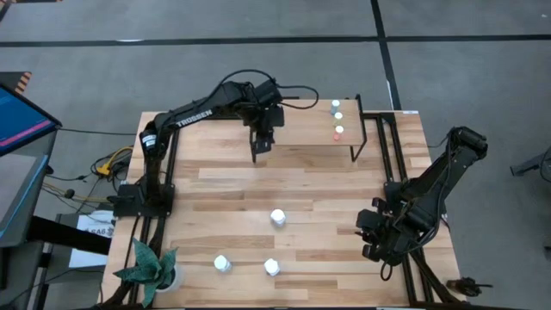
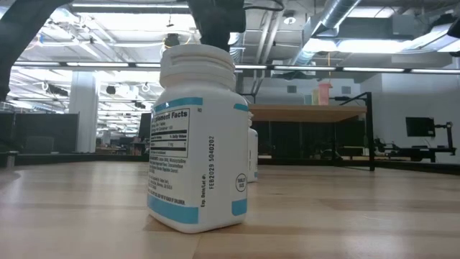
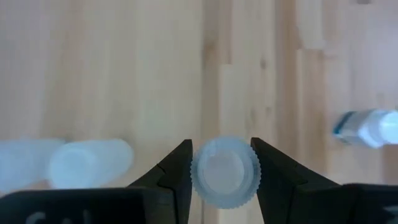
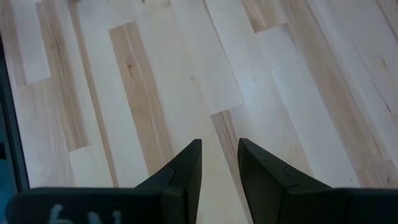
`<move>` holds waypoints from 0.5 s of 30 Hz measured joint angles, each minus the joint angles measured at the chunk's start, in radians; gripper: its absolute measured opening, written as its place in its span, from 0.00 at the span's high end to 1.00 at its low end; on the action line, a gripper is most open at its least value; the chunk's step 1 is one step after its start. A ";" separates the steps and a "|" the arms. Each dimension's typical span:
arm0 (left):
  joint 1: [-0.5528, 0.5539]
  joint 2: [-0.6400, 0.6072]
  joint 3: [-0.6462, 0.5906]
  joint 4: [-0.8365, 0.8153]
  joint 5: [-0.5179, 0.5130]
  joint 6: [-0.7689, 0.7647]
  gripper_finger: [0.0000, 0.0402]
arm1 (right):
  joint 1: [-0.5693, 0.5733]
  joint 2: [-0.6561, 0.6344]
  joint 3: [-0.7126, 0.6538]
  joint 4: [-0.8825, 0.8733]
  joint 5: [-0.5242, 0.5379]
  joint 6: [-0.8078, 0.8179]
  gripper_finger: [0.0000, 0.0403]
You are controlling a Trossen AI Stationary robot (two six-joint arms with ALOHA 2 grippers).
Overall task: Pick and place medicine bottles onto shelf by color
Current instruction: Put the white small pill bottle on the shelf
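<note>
The left end effector [image 3: 224, 171] holds a pale-capped bottle [image 3: 224, 172] over the shelf [image 1: 301, 133], and next it should set it down.

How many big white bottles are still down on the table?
3: one bottle mid-table, one near the front left by the plant, one just right of that. None looks hidden.

light: even, bright, from ceiling strips [image 2: 374, 69] in the low view.
shadows: soft, short under arms.
glare: ceiling strips blown out.
blur: left wrist view soft; low view bottle [image 2: 195, 140] sharp, room behind hazy.
</note>
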 joint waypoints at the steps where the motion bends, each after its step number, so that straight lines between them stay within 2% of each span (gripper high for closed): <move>1: 0.000 0.000 0.000 0.001 -0.019 -0.001 0.73 | 0.000 0.000 0.000 -0.001 0.000 0.000 0.69; 8: -0.002 0.007 -0.040 0.150 -0.079 -0.032 0.72 | 0.000 0.000 0.000 -0.001 0.000 0.000 0.69; 15: 0.000 0.007 -0.071 0.151 -0.089 -0.060 0.72 | 0.000 0.000 0.000 -0.001 0.000 0.000 0.69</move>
